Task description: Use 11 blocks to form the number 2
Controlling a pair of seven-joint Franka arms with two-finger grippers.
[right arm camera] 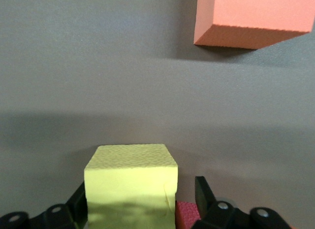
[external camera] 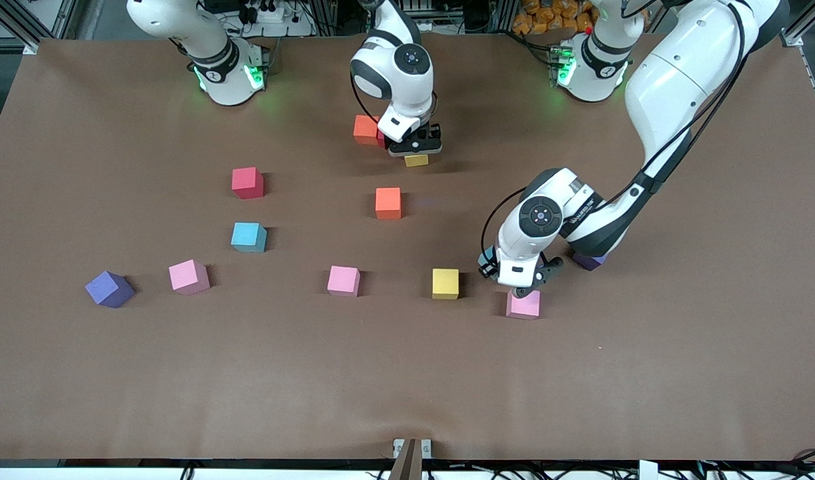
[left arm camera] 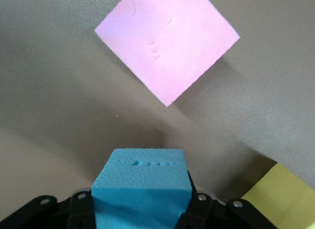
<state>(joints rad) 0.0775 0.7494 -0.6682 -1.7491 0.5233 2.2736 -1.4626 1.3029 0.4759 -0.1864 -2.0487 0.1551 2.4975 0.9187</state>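
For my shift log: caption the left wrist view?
Left gripper holds a light blue block above the brown table, a pink block lying ahead.

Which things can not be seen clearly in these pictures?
- Front view: the left arm covers most of a purple cube.
- Front view: the right gripper hides most of the yellow cube and the red block.
- Left wrist view: the frame edge cuts another yellow cube.

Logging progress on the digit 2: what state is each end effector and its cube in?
Left end effector: shut on the small light blue matte cube, near a pink matte cube.
Light blue cube: gripped, upright.
Right end effector: open around the small yellow matte cube.
Yellow cube: on the table, ungripped, upright.
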